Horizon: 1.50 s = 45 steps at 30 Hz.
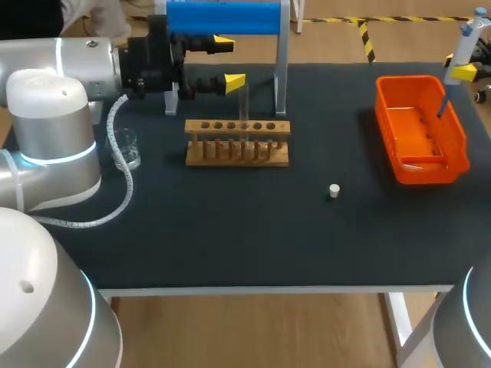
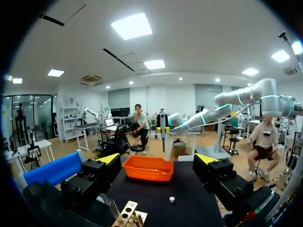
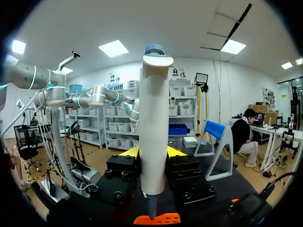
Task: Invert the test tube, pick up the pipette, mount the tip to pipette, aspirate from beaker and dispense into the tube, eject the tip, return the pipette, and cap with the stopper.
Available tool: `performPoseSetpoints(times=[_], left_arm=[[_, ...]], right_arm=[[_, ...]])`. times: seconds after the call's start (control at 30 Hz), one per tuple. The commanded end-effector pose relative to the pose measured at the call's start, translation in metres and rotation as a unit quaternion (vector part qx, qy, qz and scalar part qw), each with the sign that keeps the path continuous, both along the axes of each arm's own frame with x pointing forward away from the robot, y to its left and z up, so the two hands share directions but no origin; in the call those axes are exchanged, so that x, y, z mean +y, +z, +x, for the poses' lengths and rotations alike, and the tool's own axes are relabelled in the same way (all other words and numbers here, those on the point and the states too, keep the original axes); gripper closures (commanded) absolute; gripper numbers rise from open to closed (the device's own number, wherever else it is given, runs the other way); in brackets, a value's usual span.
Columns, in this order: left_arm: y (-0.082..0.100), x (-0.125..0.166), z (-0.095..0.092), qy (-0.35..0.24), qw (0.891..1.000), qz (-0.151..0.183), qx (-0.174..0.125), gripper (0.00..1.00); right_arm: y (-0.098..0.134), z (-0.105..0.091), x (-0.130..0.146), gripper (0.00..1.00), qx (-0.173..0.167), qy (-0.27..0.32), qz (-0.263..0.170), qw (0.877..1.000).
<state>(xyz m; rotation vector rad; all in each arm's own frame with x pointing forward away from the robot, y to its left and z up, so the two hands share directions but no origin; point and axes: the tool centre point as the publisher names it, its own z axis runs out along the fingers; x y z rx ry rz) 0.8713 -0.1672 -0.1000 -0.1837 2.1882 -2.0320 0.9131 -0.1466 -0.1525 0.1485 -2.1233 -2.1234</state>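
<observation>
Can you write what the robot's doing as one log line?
left gripper: open, by rack | right gripper: shut on pipette, above orange bin | stopper: on table

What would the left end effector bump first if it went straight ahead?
Probably the orange basket far ahead, or the pipette hanging over it; height is hard to judge.

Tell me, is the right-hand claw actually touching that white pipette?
Touching. The right wrist view shows the right gripper with its yellow-tipped fingers pressed against the pipette from both sides, with no gap.
</observation>
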Motion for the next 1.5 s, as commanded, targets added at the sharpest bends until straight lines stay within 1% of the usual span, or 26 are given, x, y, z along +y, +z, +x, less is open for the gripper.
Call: performPoseSetpoints(times=[0.03, 0.2, 0.3, 0.57, 0.9, 1.17, 1.3, 1.37, 1.5], left_arm=[[-0.001, 0.0, -0.001, 0.001, 1.0, -0.002, -0.001, 0.0], [-0.001, 0.0, -0.001, 0.001, 1.0, -0.002, -0.001, 0.0], [-0.001, 0.0, -0.001, 0.001, 1.0, -0.002, -0.001, 0.0], [-0.001, 0.0, -0.001, 0.001, 1.0, -0.002, -0.001, 0.0], [-0.001, 0.0, -0.001, 0.001, 1.0, -0.002, -0.001, 0.0], [-0.001, 0.0, -0.001, 0.001, 1.0, -0.002, -0.001, 0.0], [-0.001, 0.0, -0.001, 0.001, 1.0, -0.002, -0.001, 0.0], [-0.001, 0.0, -0.001, 0.001, 1.0, -0.002, -0.001, 0.0], [-0.001, 0.0, -0.001, 0.001, 1.0, -0.002, -0.001, 0.0]], right_arm=[[0.001, 0.001, -0.001, 1.0, 0.0, 0.002, -0.001, 1.0], [0.001, 0.001, -0.001, 1.0, 0.0, 0.002, -0.001, 1.0], [0.007, -0.006, 0.01, 1.0, 0.003, -0.005, 0.0, 1.0], [0.019, -0.028, 0.051, 1.0, -0.001, -0.005, -0.029, 1.0], [0.031, -0.062, 0.108, 1.0, -0.01, -0.018, -0.034, 0.999], [0.03, -0.09, 0.148, 1.0, -0.014, -0.022, -0.043, 0.999], [0.028, -0.099, 0.168, 1.0, -0.019, -0.024, -0.036, 0.999], [0.028, -0.102, 0.177, 1.0, -0.032, -0.023, -0.031, 0.999], [0.029, -0.105, 0.195, 1.0, -0.042, -0.02, -0.022, 0.999]])
